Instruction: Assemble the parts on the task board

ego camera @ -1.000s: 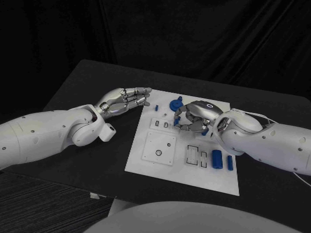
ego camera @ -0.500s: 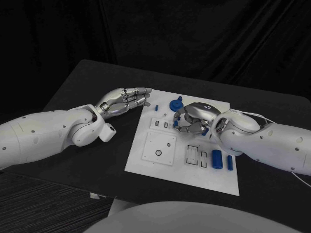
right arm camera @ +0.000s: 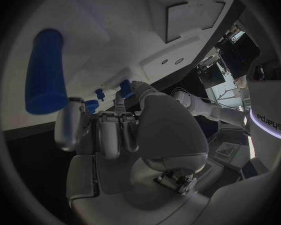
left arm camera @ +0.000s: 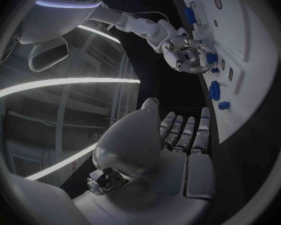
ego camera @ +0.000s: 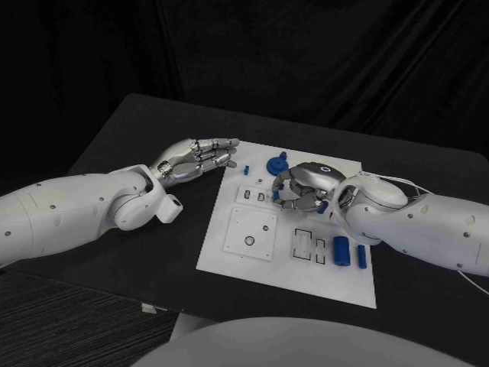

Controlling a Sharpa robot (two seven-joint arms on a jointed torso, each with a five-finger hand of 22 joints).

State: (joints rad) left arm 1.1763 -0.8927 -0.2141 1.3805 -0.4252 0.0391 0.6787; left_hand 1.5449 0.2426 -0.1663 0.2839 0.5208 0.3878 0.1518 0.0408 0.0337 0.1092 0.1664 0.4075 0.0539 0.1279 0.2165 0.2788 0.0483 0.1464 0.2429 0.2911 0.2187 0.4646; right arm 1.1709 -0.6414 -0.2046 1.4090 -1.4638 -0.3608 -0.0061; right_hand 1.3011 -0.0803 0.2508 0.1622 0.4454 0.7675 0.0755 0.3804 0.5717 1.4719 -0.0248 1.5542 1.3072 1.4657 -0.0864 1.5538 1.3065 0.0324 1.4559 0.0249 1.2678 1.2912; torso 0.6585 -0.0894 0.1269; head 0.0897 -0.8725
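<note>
Currently, left hand (ego camera: 195, 159) hovers above the black table (ego camera: 124, 145) just beside the task board's (ego camera: 283, 267) far-left corner — fingers lightly curled, close together, nothing in them. Left wrist view agrees: fingers (left arm camera: 184, 135) extended side by side, short of the board edge, empty.

Task board lies mid-table. On its far edge stands a blue round part (ego camera: 276, 164), with a small blue piece (ego camera: 248, 170) just left of it. White square block with a hole (ego camera: 251, 232) occupies the board's near-left area; slotted recesses (ego camera: 304, 243) next to it.

Right hand (ego camera: 302, 186) is over the board's far-middle, knuckles up, fingers curled down round small blue parts (ego camera: 323, 206). Right wrist view shows fingertips (right arm camera: 70, 127) bunched with a small blue piece (right arm camera: 90, 105) at them — can't tell if it's actually pinched or just touched.

Further right, near the forearm, two blue cylinders lie on the board side by side: a thicker one (ego camera: 341, 251) and a thinner one (ego camera: 361, 257).
</note>
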